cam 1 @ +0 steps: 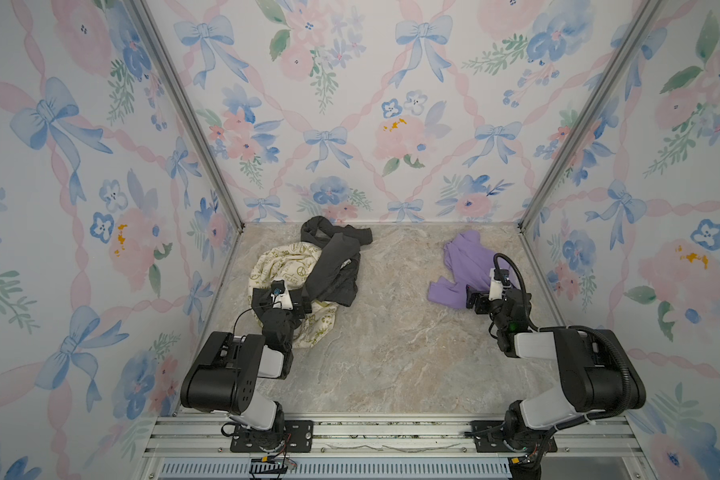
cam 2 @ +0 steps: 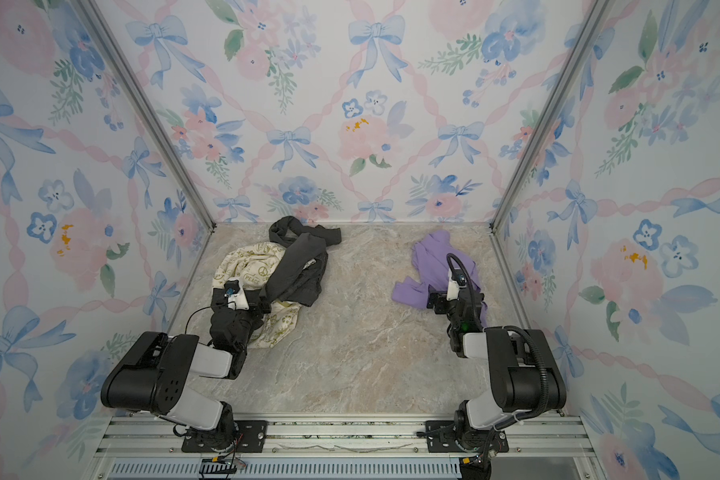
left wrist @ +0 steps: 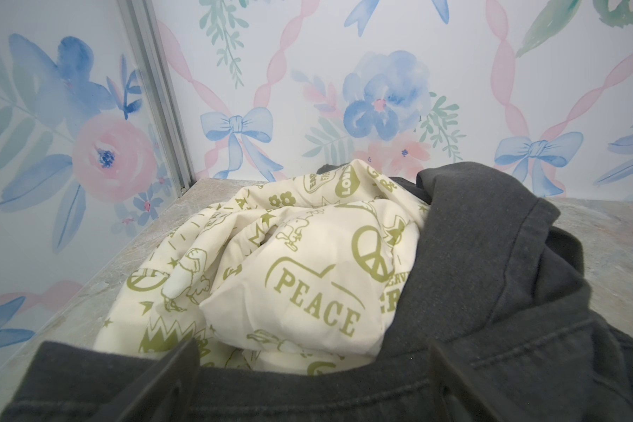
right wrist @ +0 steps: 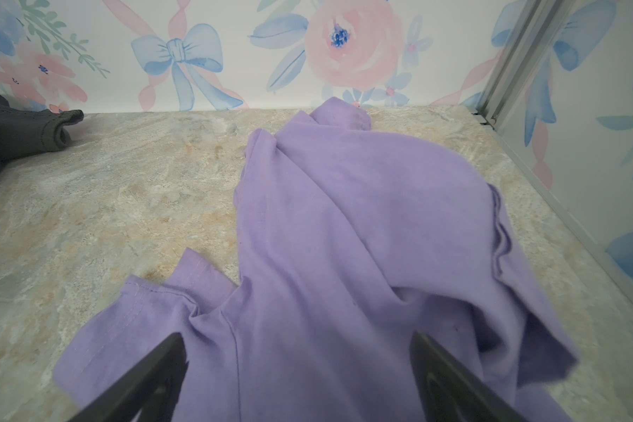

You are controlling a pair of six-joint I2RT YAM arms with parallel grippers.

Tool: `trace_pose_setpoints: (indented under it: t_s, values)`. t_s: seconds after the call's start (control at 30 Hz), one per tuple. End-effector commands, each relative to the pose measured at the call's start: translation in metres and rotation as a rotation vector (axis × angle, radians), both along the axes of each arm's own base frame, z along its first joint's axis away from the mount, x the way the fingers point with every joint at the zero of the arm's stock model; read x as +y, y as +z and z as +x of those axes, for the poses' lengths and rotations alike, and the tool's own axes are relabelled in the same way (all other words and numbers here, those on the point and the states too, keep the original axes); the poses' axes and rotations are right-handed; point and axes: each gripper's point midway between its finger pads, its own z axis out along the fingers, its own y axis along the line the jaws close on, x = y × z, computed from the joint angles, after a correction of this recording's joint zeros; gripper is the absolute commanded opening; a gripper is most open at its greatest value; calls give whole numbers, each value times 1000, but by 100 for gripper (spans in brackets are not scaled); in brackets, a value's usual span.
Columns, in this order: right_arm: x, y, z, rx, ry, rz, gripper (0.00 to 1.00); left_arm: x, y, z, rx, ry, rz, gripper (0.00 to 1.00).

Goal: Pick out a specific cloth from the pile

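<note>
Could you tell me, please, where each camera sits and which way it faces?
Top views: high at the front, looking down at both arms, the lavender-purple short-sleeved cloth and the pile of dark grey and cream printed fabric.
Left wrist: on the left arm, low over the pile; open left tool fingers show.
Right wrist: on the right arm, facing the back wall across the lavender cloth; open right tool fingers show.
Shared: both wrist views catch the dark grey garment.

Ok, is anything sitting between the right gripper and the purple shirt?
Nothing visible. The right gripper is open with the purple shirt directly under and ahead of its jaws. The grey garment and peace-print cloth lie apart, by the left gripper.
</note>
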Motion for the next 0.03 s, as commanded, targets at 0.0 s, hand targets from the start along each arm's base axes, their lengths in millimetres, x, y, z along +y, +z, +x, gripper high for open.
trace_pose_setpoints:
  t_s: [0.0]
  values:
    - [1, 2, 0, -18, 1, -17, 97, -1, -2, -1, 4, -8, 21, 98]
